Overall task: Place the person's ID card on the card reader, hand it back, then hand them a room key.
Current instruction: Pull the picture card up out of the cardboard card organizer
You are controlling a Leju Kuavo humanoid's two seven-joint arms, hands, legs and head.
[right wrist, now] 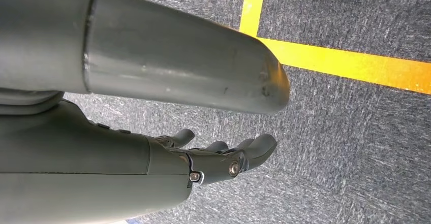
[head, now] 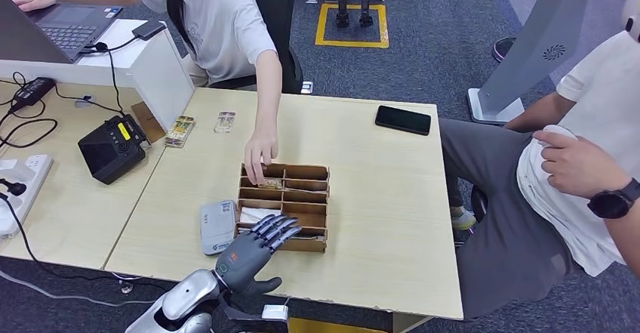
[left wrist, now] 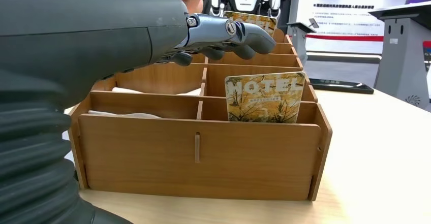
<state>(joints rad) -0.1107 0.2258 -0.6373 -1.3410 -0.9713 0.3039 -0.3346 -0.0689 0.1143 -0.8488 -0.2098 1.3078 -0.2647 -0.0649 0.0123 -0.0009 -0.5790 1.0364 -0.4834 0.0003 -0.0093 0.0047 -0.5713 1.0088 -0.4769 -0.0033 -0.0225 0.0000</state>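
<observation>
I've got the left hand [head: 253, 251] low in the middle of the head view, stretched over the near edge of the wooden organizer box [head: 313, 245]. Its fingers [left wrist: 239, 33] are apart and lightly curled, gripping nothing. From the left wrist view, they hover above the front compartments, and a MOTEL room key card [left wrist: 265, 97] stands upright in the front compartment at the centre-right of that frame, just beside and below the fingertips, not touched.

The card reader [head: 217, 226] lies flat just left of the box in the head view, and I can't make out an ID card on it. A person's hand [head: 260, 155] reaches down from the top of the frame into the box's far row.

The right hand [right wrist: 223, 158] hangs over the carpet, fingers loosely apart, holding nothing.

My read: we're on the last step, fetching a room key. Next I need to drop the left fingers onto that upright card, pinch its top edge and lift it straight out without dragging the box.
</observation>
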